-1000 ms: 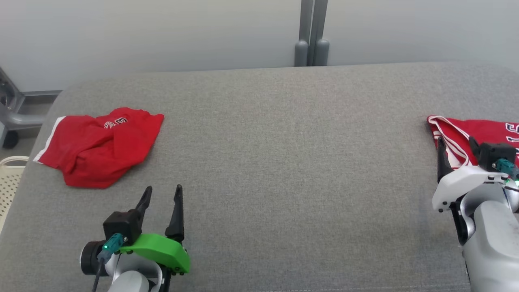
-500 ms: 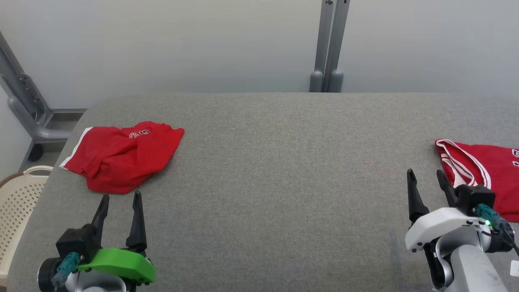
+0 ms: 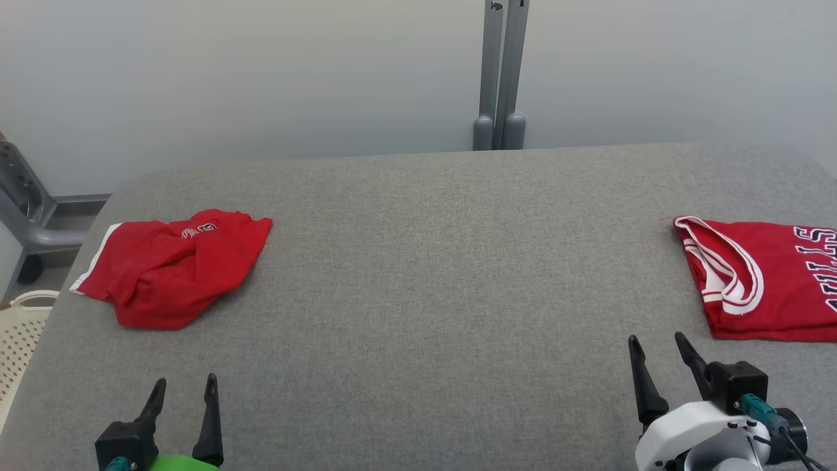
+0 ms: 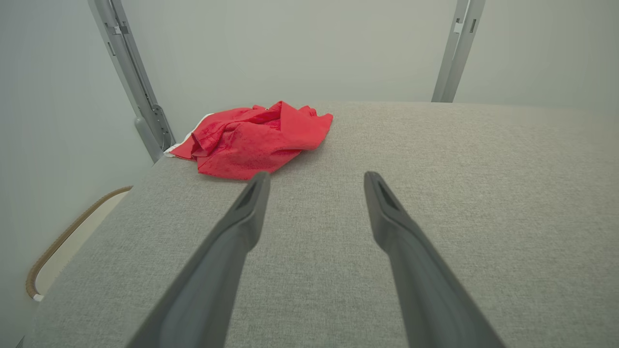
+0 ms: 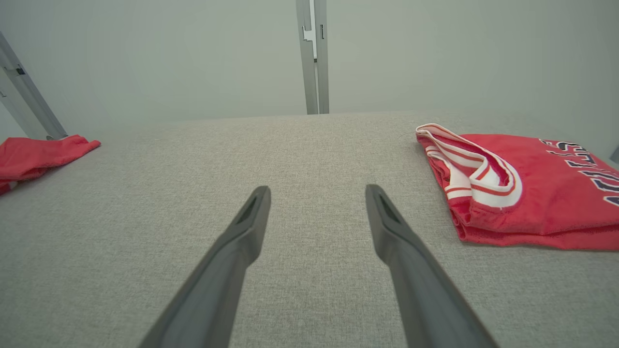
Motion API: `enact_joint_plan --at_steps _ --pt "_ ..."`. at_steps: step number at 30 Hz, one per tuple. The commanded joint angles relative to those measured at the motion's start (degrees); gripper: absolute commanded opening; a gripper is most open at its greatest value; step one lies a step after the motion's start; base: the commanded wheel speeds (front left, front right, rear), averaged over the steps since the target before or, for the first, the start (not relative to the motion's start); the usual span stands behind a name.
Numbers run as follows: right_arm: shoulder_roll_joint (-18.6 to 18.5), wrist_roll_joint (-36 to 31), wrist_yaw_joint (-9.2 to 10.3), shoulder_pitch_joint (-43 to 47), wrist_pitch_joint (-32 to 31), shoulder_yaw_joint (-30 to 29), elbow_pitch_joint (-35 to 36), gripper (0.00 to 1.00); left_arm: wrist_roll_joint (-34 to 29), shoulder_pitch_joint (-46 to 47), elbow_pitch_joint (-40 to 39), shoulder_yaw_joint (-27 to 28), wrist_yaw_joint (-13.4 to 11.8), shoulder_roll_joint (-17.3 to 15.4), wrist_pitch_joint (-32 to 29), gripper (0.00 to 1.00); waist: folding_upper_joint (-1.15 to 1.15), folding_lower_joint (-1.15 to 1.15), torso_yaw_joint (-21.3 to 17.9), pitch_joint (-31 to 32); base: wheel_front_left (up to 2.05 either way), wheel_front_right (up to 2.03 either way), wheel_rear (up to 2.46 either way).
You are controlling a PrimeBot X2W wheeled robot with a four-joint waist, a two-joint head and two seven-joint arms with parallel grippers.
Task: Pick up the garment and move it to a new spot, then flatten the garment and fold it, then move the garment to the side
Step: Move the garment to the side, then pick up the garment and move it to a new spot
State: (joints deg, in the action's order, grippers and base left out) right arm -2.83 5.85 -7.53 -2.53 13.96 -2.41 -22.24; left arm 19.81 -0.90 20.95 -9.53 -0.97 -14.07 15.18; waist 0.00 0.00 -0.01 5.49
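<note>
Right gripper (image 3: 656, 337) backed off folded red jersey with white-striped trim (image 3: 765, 288), now clear of it, at near-right edge of grey fabric-covered table (image 3: 444, 261); left gripper (image 3: 186, 379) low at table's near-left edge. Both finger pairs spread, holding nothing. Jersey lies folded at table's right end – move-aside step looks done. Crumpled red cloth shorts (image 3: 170, 268) at table's left end, untouched. Next likely: left gripper reaches forward, pinches shorts, carries them to table's middle for flattening
</note>
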Motion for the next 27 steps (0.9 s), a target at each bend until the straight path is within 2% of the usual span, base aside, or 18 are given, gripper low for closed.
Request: enact_joint_plan --at_steps 1,8,12,19,27 --pt "-0.1 -0.2 0.08 0.7 -0.3 0.5 -0.6 1.00 0.4 -0.7 1.2 0.6 -0.3 -0.3 0.0 1.00 0.00 0.00 -0.5 0.1 0.00 0.00 0.00" --pt "-0.1 -0.4 0.08 0.3 -1.2 1.0 -2.1 1.00 1.0 -0.3 3.1 0.9 -0.8 -0.2 -0.2 1.00 0.00 0.00 -0.8 0.3 0.00 0.00 0.00" --pt "-0.1 0.3 0.08 0.9 -0.7 1.3 -2.7 1.00 1.1 -1.7 1.4 1.9 -1.0 0.5 0.0 1.00 0.00 0.00 -0.7 0.2 0.00 0.00 0.00" --pt "-0.1 1.7 0.08 0.9 0.2 1.4 -2.8 1.00 -0.9 -4.3 -5.4 4.9 0.7 2.4 0.0 1.00 0.00 0.00 -0.2 -0.5 0.00 0.00 0.00" --pt "-0.1 1.5 0.08 0.1 0.3 1.4 -2.4 1.00 -2.9 -4.8 -7.3 6.2 2.8 4.2 0.0 1.00 0.00 0.00 0.2 -0.8 0.00 0.00 0.00"
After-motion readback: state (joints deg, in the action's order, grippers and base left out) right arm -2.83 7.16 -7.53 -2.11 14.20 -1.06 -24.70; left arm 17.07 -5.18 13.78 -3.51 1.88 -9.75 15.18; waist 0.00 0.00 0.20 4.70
